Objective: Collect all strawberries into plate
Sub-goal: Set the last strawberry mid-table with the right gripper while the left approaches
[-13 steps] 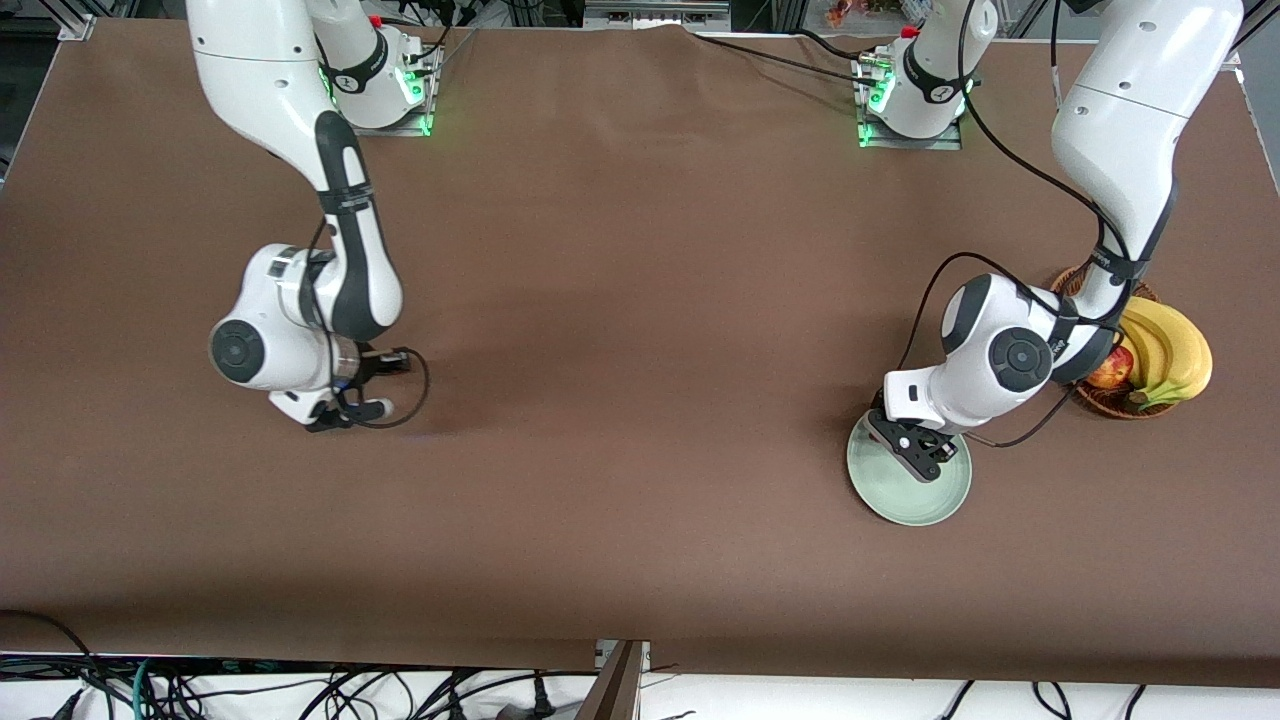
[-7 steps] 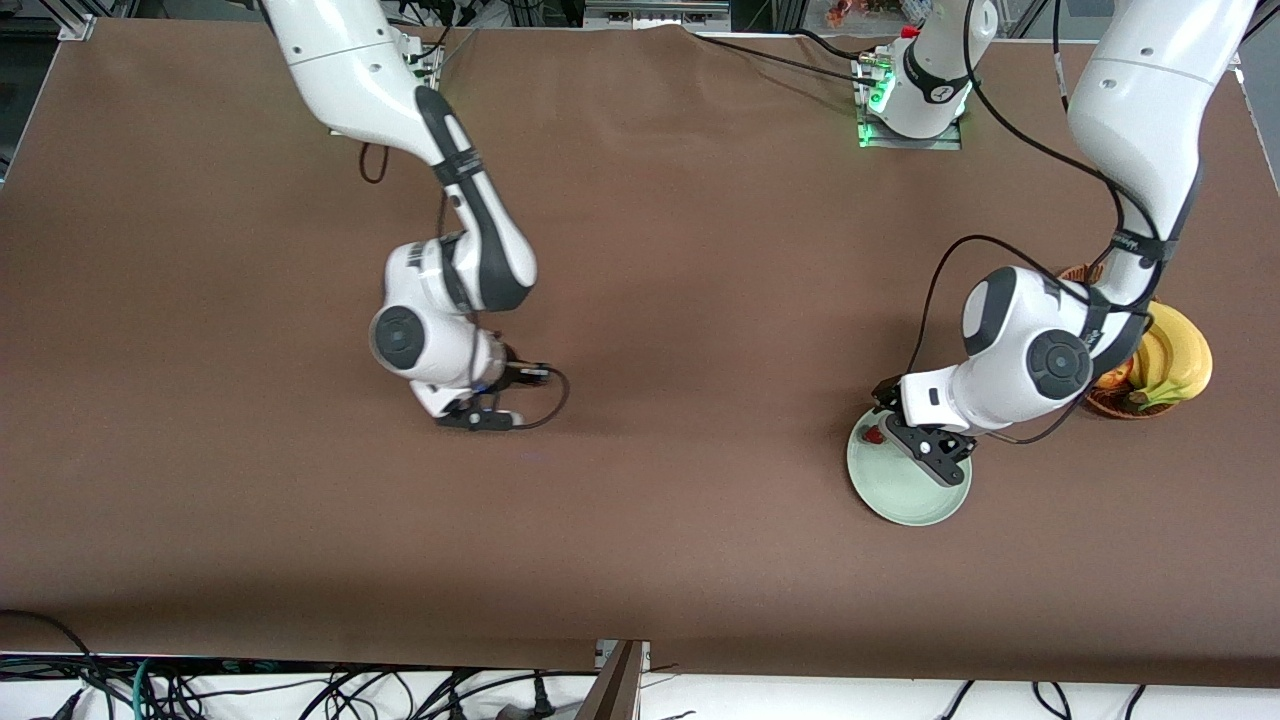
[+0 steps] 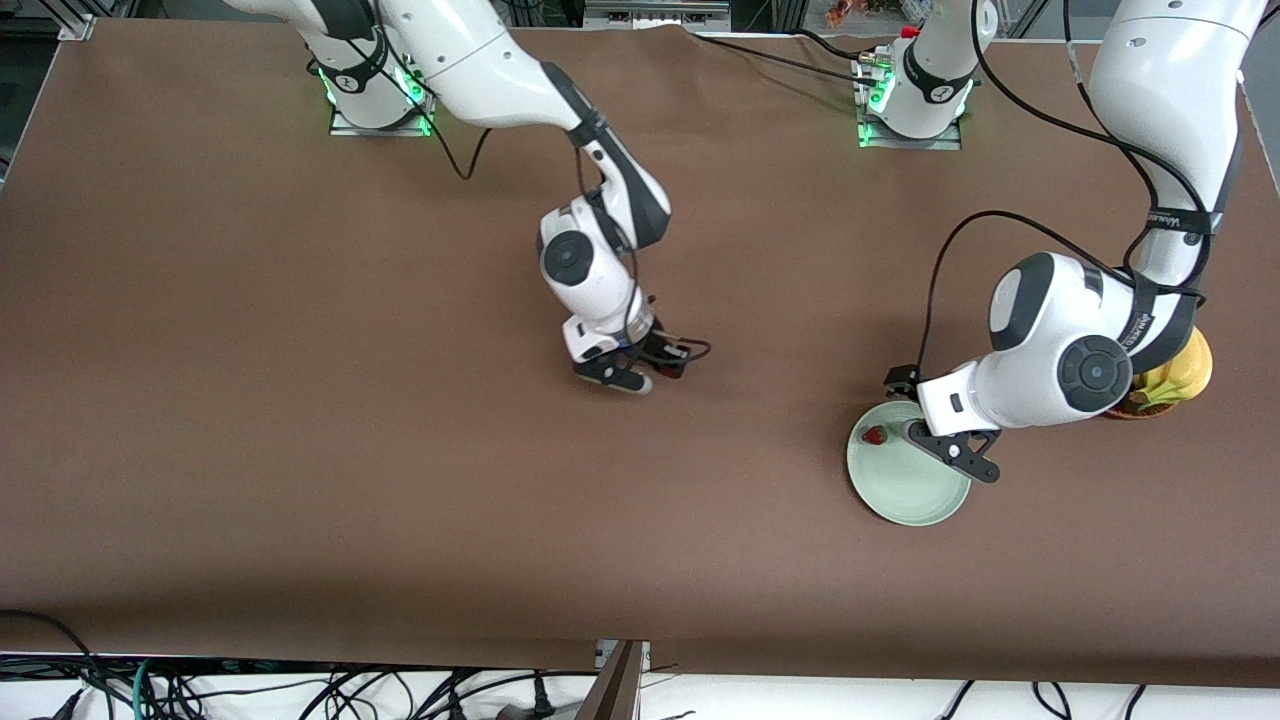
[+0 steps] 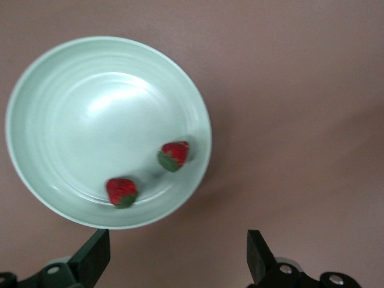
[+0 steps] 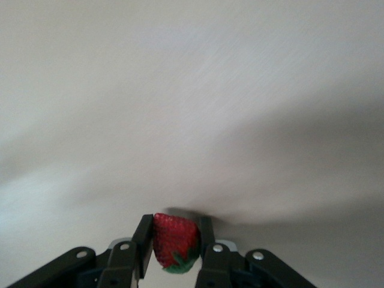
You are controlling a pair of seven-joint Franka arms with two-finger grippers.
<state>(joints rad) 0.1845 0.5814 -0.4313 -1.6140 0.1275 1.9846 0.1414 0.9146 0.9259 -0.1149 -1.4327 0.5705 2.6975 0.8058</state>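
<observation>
On the table we see:
Plate (image 3: 905, 500): toward the left arm's end, holding two strawberries (image 4: 174, 155).
Left end effector (image 3: 915, 415): above the plate, fingers spread wide, empty.
Right end effector (image 3: 650, 372): over the table's middle, well apart from the plate, pinching a third strawberry (image 5: 174, 242).

Robot lab: cables (image 3: 300, 690), aluminium framing (image 3: 70, 25)
</observation>
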